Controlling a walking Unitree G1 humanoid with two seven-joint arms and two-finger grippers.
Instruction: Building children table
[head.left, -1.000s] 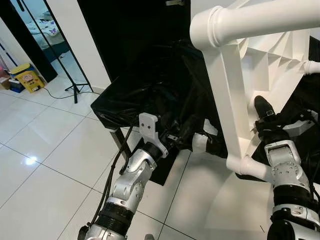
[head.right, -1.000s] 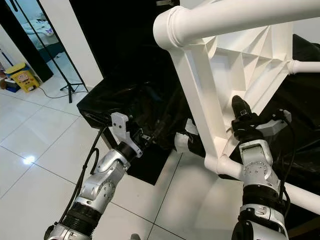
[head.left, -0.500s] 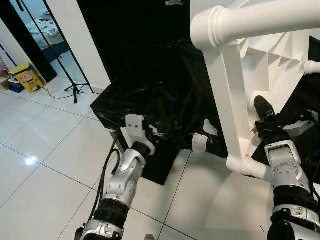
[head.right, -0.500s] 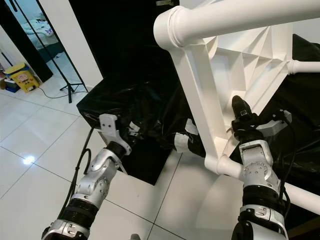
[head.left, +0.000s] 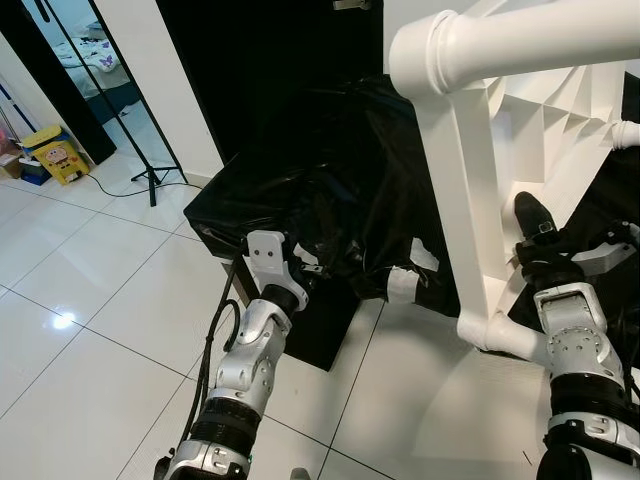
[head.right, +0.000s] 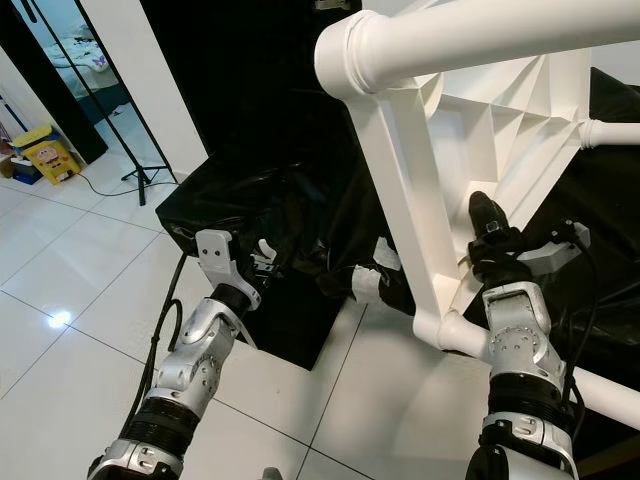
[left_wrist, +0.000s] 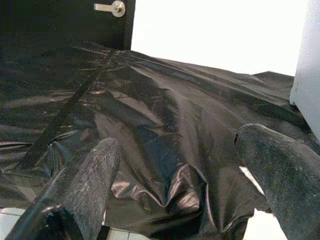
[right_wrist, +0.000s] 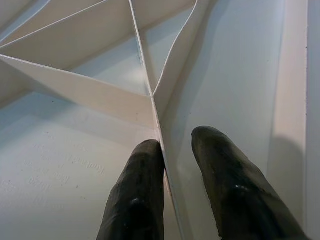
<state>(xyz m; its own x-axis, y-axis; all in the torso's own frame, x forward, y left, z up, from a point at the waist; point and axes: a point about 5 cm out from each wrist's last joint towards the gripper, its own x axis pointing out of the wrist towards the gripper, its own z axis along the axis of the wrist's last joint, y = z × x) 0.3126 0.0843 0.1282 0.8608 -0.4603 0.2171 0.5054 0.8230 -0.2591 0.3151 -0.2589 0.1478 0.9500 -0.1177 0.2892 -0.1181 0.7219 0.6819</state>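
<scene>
1. Closest to the robot, the right end effector (right_wrist: 170, 165) has its two black fingers (right_wrist: 137, 200) open around a thin white rib (right_wrist: 147, 75) under the white children's table (head.right: 500, 120). One finger is on each side of the rib. I think it stays there so the table does not tip or slide while it is being built.
2. Some raised writing is pressed into the white plastic beside the rib, but it is too faint to read.
3. The table is tipped up, with its ribbed underside facing the robot. One fat round leg (head.left: 520, 40) sticks out across the top of the head views. A thinner white bar (head.left: 455, 200) runs down to a round joint (head.left: 478, 328) near the right wrist. Holding it tipped this way probably keeps the leg holes easy to reach.
4. The left end effector (left_wrist: 175, 175) is wide open and holds nothing. It points at the crinkly black plastic sheet (left_wrist: 150, 115) that covers a low desk (head.left: 215, 235). The sheet is likely there to keep the desk clean.
5. Some white tape is stuck on the sheet's lower edge, a little way off from the left end effector.
6. Farther back is a dark door with a silver handle (left_wrist: 112, 7).
7. Farthest off, a yellow box (head.left: 48, 152) sits on the white tiled floor (head.left: 90, 300) by a doorway. It has a cartoon picture, but no words I can read.
</scene>
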